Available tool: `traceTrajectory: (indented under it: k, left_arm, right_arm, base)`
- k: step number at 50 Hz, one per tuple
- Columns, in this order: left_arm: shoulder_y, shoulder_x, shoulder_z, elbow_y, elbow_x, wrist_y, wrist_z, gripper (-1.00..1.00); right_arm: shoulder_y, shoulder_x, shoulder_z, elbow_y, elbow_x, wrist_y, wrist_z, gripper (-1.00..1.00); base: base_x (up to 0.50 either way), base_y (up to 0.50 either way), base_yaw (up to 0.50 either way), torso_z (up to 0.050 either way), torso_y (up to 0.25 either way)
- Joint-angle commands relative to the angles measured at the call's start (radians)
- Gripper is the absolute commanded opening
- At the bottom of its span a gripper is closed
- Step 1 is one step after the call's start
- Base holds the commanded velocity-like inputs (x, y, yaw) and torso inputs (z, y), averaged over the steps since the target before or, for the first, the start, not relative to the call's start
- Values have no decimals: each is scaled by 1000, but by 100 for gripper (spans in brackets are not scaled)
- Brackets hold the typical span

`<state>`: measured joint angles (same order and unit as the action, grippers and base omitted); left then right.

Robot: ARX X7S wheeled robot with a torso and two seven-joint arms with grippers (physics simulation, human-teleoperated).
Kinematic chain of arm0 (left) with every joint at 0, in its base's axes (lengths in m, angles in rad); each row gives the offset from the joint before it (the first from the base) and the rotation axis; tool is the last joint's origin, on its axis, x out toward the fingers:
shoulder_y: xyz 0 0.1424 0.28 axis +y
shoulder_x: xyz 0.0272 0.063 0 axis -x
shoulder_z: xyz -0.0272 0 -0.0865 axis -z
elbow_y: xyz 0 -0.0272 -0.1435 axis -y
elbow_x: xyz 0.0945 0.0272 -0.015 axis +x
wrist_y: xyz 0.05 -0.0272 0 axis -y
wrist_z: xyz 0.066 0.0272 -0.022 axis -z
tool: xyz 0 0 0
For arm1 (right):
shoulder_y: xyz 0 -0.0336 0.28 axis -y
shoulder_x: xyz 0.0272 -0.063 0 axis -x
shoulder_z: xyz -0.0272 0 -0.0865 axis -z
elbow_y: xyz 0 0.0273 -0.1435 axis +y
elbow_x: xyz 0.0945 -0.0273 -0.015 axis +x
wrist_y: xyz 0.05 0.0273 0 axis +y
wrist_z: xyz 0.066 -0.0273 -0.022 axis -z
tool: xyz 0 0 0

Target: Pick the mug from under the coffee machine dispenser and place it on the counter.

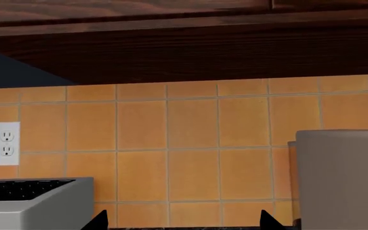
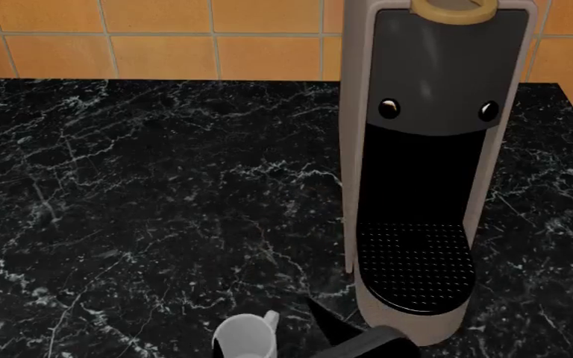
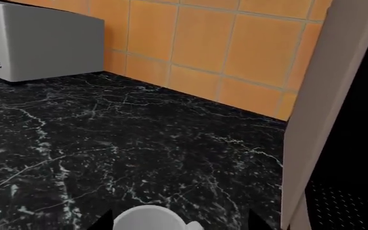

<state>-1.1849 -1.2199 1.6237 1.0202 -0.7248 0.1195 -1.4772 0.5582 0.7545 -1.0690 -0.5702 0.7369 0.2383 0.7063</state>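
Observation:
The white mug (image 2: pixel 245 338) stands upright on the black marble counter (image 2: pixel 147 194), left of the coffee machine dispenser (image 2: pixel 426 149), handle toward the machine. The perforated drip tray (image 2: pixel 416 261) holds nothing. In the right wrist view the mug (image 3: pixel 147 219) sits between the spread fingertips of my right gripper (image 3: pixel 182 225), with a gap only on the handle side; the gripper is open. One dark right finger (image 2: pixel 328 322) shows beside the mug in the head view. My left gripper (image 1: pixel 184 221) is open and empty, facing the tiled wall, with the machine's side (image 1: pixel 340 177) close by.
An orange tiled backsplash (image 2: pixel 167 37) runs behind the counter. A silver toaster (image 3: pixel 40 43) stands by the wall far left of the machine; it also shows in the left wrist view (image 1: pixel 34 201). A wall outlet (image 1: pixel 7 143) and a dark wood cabinet (image 1: pixel 184 43) are above.

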Motion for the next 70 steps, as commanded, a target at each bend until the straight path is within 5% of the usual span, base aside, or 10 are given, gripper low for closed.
traceTrajectory:
  k: [1, 37, 48, 54, 59, 63, 70]
  left_arm:
    - [1, 1, -3, -6, -1, 4, 3, 100]
    - [-28, -42, -4, 19, 11, 18, 26, 100]
    - [-122, -51, 78, 26, 11, 43, 14, 100]
    - [-296, -56, 251, 26, 15, 86, -10, 100]
    - [-575, -53, 518, 27, 15, 143, -40, 100]
    - [-812, -19, 775, 27, 38, 211, -92, 100]
    - [-980, -34, 930, 27, 35, 256, -93, 100]
  right_arm:
    - [18, 30, 11, -87, 3, 35, 42, 100]
    - [205, 240, 221, -380, 213, 144, 307, 100]
    - [239, 305, 284, -432, 269, 128, 390, 100]
    - [286, 324, 293, -463, 290, 171, 435, 100]
    - [374, 365, 222, -476, 299, 141, 490, 100]
    - [540, 413, 42, -477, 305, 68, 540, 100]
    - [894, 458, -397, -477, 275, -75, 634, 100]
  base:
    - [0, 0, 0, 0, 0]
    - [0, 0, 0, 0, 0]
    - [0, 0, 0, 0, 0]
    - [0, 0, 0, 0, 0]
    - [0, 0, 0, 0, 0]
    - [0, 0, 0, 0, 0]
    - [0, 0, 0, 0, 0]
